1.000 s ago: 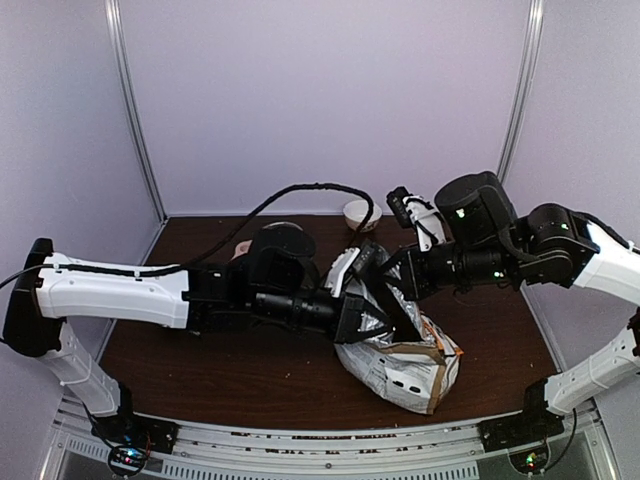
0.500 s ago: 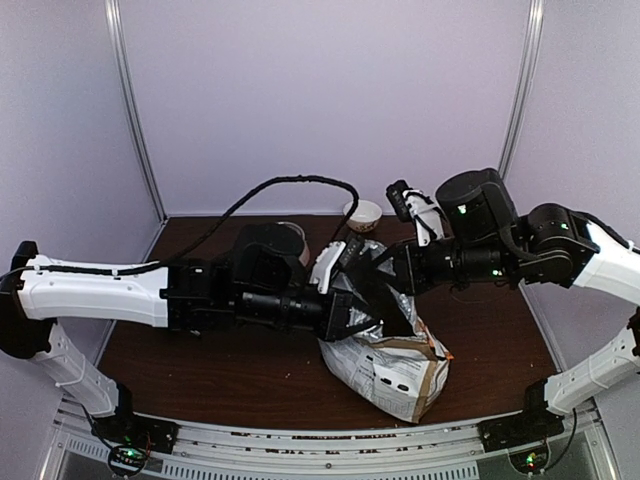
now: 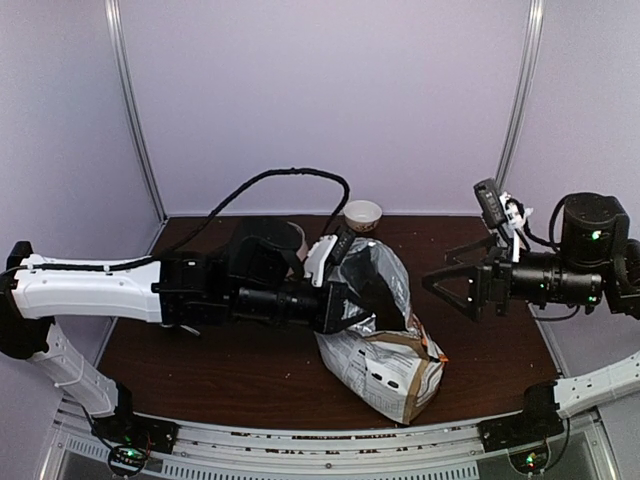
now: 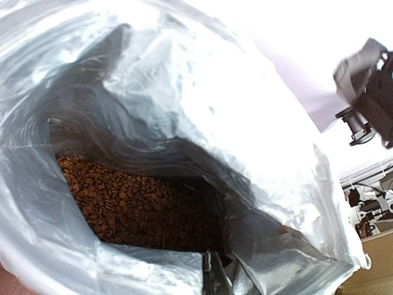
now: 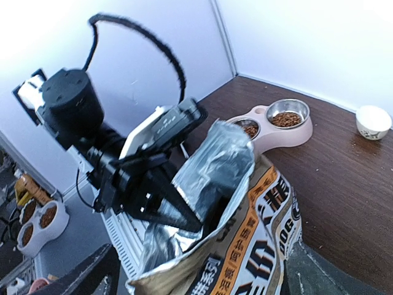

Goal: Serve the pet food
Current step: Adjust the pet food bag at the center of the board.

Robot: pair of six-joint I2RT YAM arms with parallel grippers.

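Kibble point(image 4: 141, 206) is lying deep inside the bag point(image 4: 245, 104) in my left wrist view, a brown bed under silver lining. That lining is sagging across the mouth, and I am judging that it could fold shut over the opening. My own fingers are barely showing at the bottom edge here, so this view is not telling me much about the grip.

From above, the bag is standing on the table point(image 3: 200, 360), near the middle. My left gripper point(image 3: 350, 300) is pinching the bag's left rim with its jaws fully closed on it. My right gripper point(image 3: 452, 287) is hanging well apart to the right, jaws spread wide and gripping nothing. With only one side held, I am risking two things: a hard pull could tip the bag and spill it, or the thin rim could slip out of the pinch.

In my right wrist view, the feeder point(image 5: 288, 138) is sitting beyond the bag with brown pellets showing in both bowls, and a small white cup point(image 5: 373, 121) is standing farther right. My right fingers are framing the bottom corners, wide apart, touching nothing.
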